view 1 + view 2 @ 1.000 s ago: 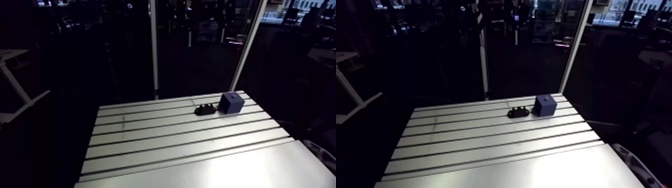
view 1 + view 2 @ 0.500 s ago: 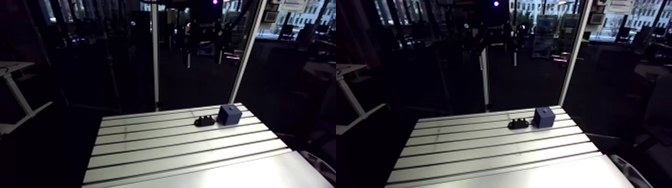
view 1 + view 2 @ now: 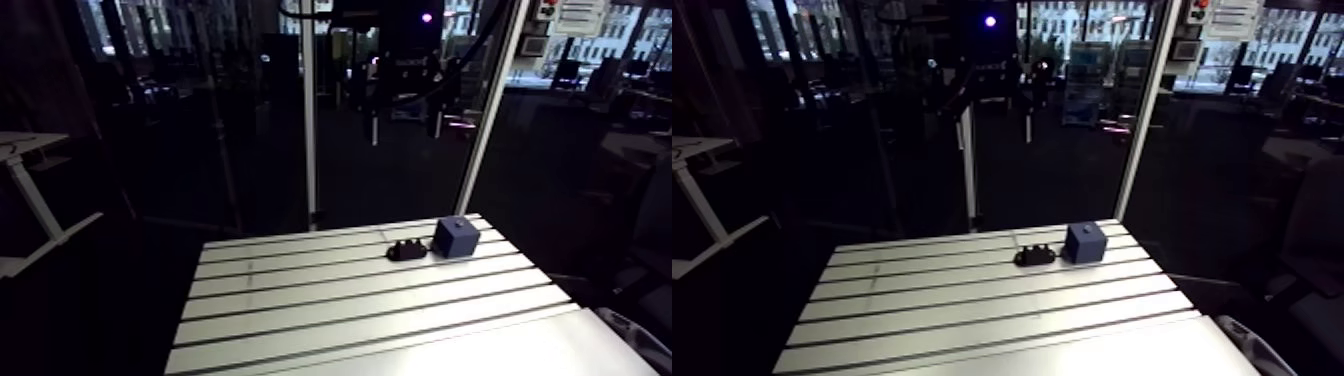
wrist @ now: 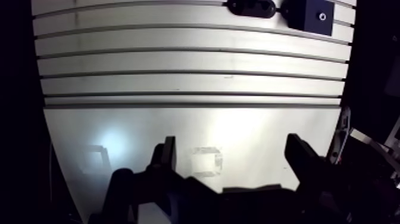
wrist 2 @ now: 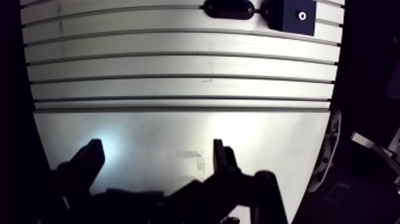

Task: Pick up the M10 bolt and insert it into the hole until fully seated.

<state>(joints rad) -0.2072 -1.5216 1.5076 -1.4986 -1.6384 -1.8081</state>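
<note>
**Q:** What changed since the earlier frame?
**A:** The arm view shifted as a whole, so the camera had moved. The blue block (image 4: 309, 15) and black lumpy part (image 4: 251, 7) kept their places on the table (image 4: 178, 59).
**Q:** Gripper condition?
**A:** The gripper (image 4: 232, 155) hung over the table's near, smooth area, fingers spread, gripping nothing.
**Q:** Bolt location?
**A:** It could not be told apart from the black part, which lay far right, just left of the block's hole (image 4: 323, 16).
</note>
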